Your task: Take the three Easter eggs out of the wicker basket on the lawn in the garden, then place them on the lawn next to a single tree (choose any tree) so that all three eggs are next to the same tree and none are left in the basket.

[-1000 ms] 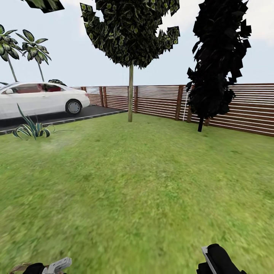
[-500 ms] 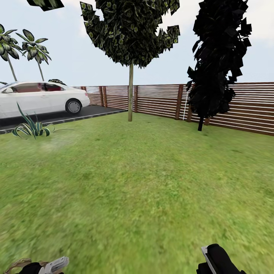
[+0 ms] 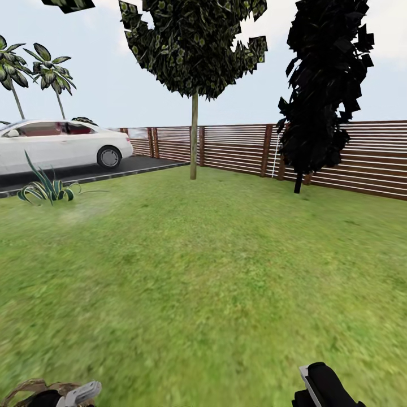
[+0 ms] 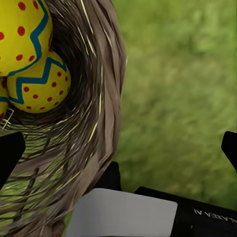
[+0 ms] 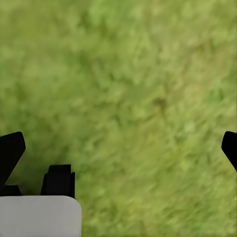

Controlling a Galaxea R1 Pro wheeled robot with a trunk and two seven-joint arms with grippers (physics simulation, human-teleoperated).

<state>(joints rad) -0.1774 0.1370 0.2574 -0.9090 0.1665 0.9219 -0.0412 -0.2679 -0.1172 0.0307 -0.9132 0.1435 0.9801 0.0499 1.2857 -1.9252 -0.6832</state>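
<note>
While the lawn (image 3: 215, 265) stretches ahead, the tree (image 3: 194, 141) stands at about twelve o'clock by the fence (image 3: 237, 148), the black cypress (image 3: 319, 96) at one o'clock, a white car (image 3: 56, 146) at ten. At seven o'clock the wicker basket (image 3: 25, 390) sits against the left gripper (image 3: 79, 393). Its wrist view shows the basket wall (image 4: 94, 123) between wide-spread fingertips, Easter eggs (image 4: 37, 81) inside; whether it grips is unclear. Over bare grass, the right gripper (image 5: 118, 148) gapes, holding nothing.
</note>
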